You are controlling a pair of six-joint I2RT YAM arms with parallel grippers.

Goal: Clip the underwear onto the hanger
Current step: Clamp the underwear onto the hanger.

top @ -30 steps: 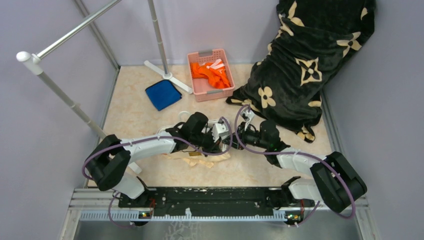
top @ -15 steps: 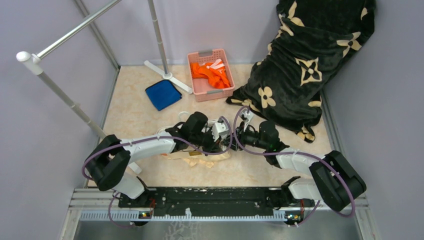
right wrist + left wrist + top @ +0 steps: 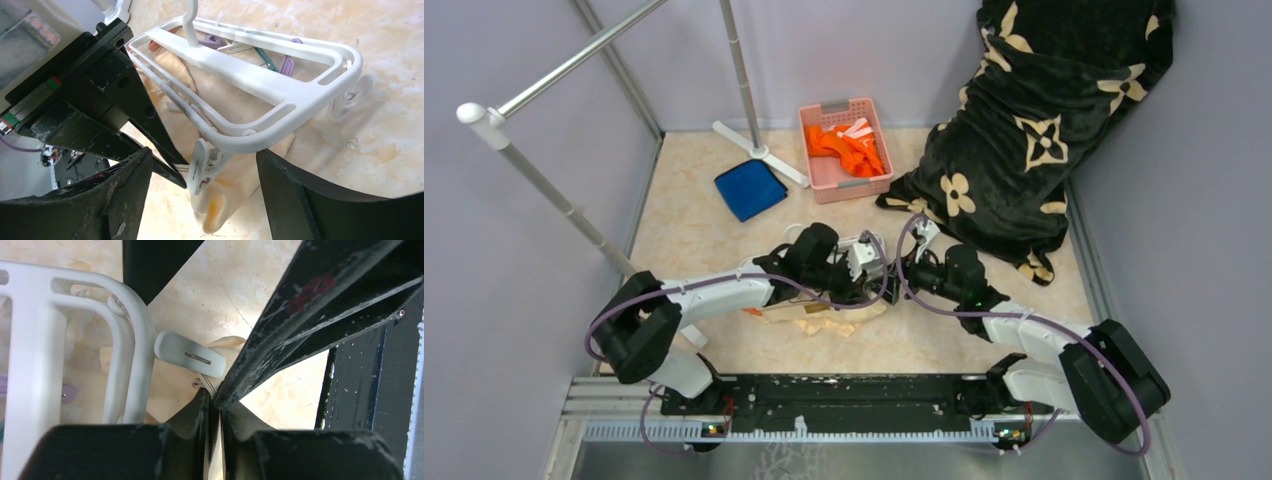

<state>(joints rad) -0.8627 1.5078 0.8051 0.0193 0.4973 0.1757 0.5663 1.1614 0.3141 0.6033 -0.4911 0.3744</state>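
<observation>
Overhead I see a blue cloth [image 3: 750,189], pink basket [image 3: 836,183] and black flowered blanket [image 3: 1034,120] behind. Both arms hide most of the hanger [image 3: 250,75], which lies on the underwear [image 3: 824,320] mid-table. Only the wrist views show the rest: left gripper [image 3: 214,405] pressed nearly together on an underwear fold beside a white clip [image 3: 199,165], right gripper [image 3: 204,155] spread wide, straddling that clip.

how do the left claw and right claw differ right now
The left claw is pinched almost shut at the underwear's edge; the right claw gapes wide, holding nothing. The left claw's tips sit beside the white clip; the right claw straddles it. Both meet at the same corner of the hanger.
</observation>
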